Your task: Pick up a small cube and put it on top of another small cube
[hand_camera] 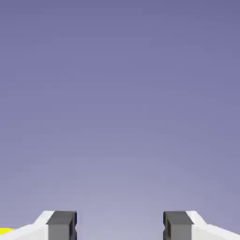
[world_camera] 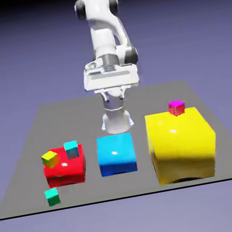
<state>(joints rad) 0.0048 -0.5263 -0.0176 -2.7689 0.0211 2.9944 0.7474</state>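
Nearest the camera, the tiny emerald-green cube (world_camera: pixel 52 196) sat on the grey table (world_camera: pixel 21 172) at seven o'clock from the red block (world_camera: pixel 66 172) bearing the tiny yellow cube (world_camera: pixel 50 160), so the released, empty end effector (hand_camera: pixel 120 227) should descend squarely above it.

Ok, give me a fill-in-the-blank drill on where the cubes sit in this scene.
1. The tiny yellow cube and the cyan small cube both sit on the ___ block.
2. The magenta cube sits on the big ___ block.
3. The emerald-green cube lies on the ___.
4. The gripper holds ___.

Missing words: red; yellow; table; nothing
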